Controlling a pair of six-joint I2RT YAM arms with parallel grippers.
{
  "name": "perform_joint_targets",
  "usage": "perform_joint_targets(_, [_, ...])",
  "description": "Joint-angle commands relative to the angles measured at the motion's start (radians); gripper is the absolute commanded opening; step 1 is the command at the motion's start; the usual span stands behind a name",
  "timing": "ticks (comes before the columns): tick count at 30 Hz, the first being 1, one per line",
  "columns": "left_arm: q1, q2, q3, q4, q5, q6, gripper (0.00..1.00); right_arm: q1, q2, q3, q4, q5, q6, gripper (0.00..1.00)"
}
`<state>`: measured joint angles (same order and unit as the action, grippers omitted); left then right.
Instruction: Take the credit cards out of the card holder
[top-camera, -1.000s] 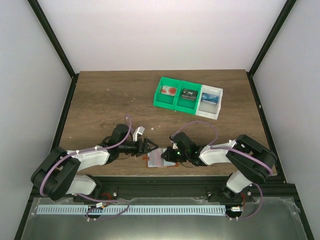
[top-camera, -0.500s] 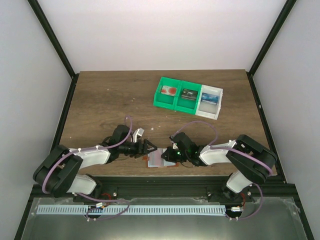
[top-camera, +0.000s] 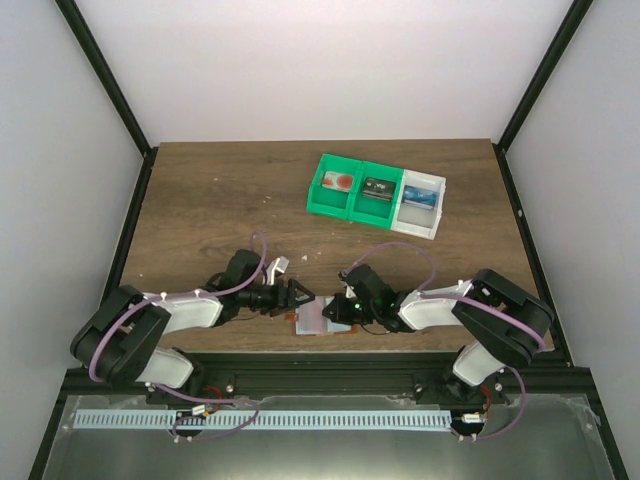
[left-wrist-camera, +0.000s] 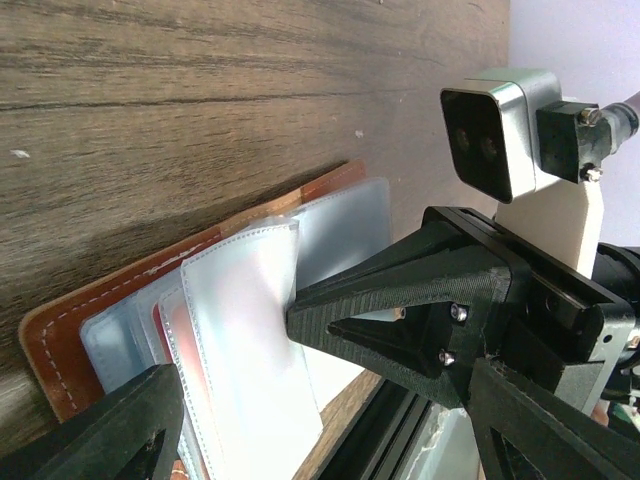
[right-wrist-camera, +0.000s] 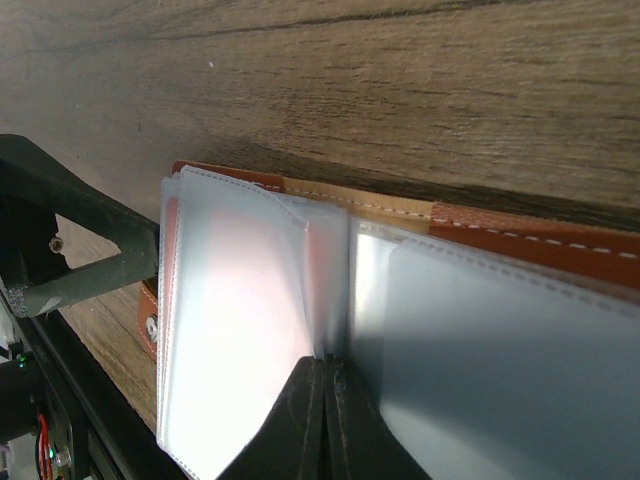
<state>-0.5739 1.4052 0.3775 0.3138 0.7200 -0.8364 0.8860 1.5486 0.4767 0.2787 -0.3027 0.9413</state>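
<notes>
The card holder (top-camera: 317, 321) lies open at the table's (top-camera: 200, 200) near edge, between the 2 arms. The right pincer (right-wrist-camera: 325, 375) is pinched together on its clear sleeves at the fold. The left pincer (top-camera: 300, 296) gapes wide astride it (red shows under 1 sleeve). Far back, a white credit card (top-camera: 340, 183) lies in the green bin (top-camera: 318, 203) and a blue credit card (top-camera: 422, 196) in the white bin (top-camera: 420, 232).

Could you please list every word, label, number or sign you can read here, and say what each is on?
No text is legible.
White card with red round mark: a sign only, no words readable.
Dark card, blue card: print too small.
Card holder sleeves: blurred, nothing readable.
</notes>
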Motion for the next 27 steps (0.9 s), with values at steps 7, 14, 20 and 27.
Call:
perform_joint_targets(7, [0.004, 0.025, -0.005, 0.055, 0.034, -0.01, 0.8, 0.004, 0.014, -0.009, -0.064, 0.0, -0.001, 0.0])
perform_joint_targets(14, [0.005, 0.013, -0.002, 0.072, 0.057, -0.03, 0.8, 0.004, 0.024, -0.001, -0.067, -0.004, -0.006, 0.01])
perform_joint_targets(20, [0.005, 0.012, -0.002, 0.084, 0.072, -0.041, 0.8, 0.004, 0.024, 0.004, -0.072, -0.005, -0.01, 0.0])
perform_joint_targets(27, [0.004, -0.009, -0.002, 0.1, 0.087, -0.06, 0.8, 0.004, 0.026, 0.005, -0.071, -0.005, -0.011, 0.01])
